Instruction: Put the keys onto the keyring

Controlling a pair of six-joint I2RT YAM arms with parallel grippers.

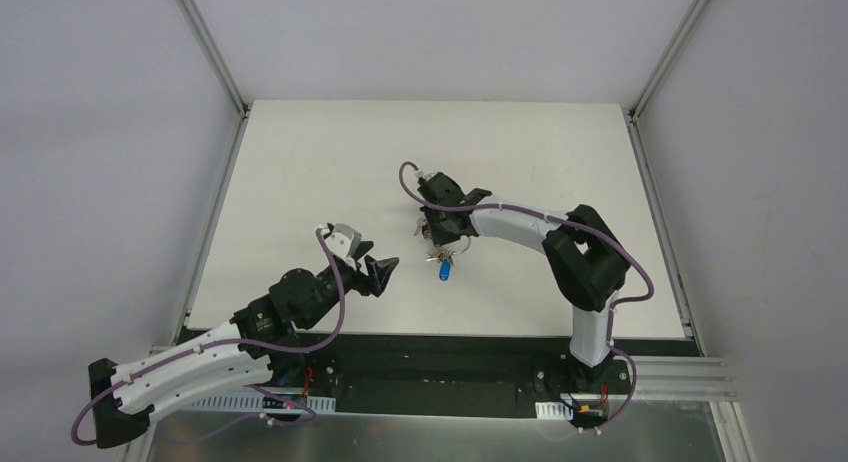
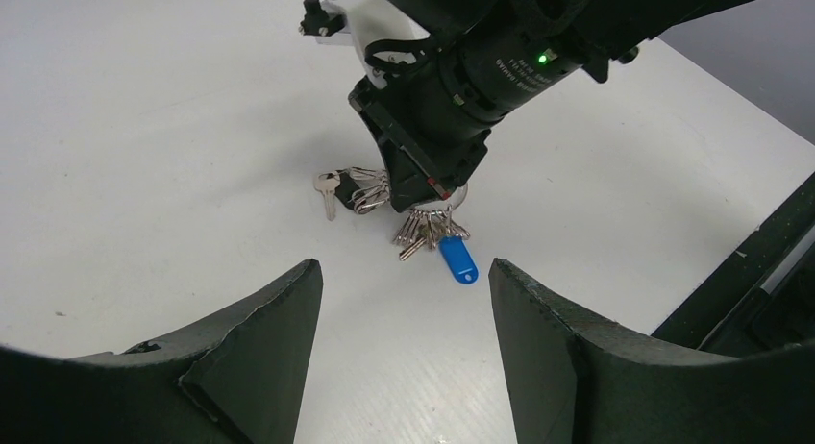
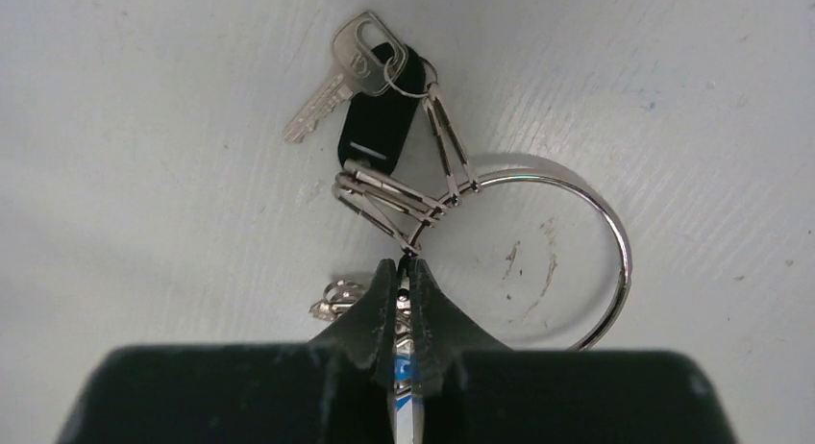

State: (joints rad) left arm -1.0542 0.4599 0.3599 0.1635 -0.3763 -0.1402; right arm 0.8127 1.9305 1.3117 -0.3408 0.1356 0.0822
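The silver keyring (image 3: 617, 242) lies flat on the white table. A chain of small rings (image 3: 384, 194) on it carries a plain silver key (image 3: 332, 79) and a black tag (image 3: 380, 127). My right gripper (image 3: 404, 269) points down at the ring's edge, shut on it with blue showing between the fingers. In the left wrist view the blue tag (image 2: 459, 260) and a bunch of plain silver keys (image 2: 420, 231) fan out from under the right gripper (image 2: 423, 189). My left gripper (image 2: 404, 266) is open and empty, well above the table just short of the blue tag (image 1: 443, 271).
The white table (image 1: 300, 162) has grey walls on three sides and a black rail along its near edge (image 1: 440, 347). The right arm (image 1: 580, 257) reaches in from the right, the left arm (image 1: 290, 302) from the lower left.
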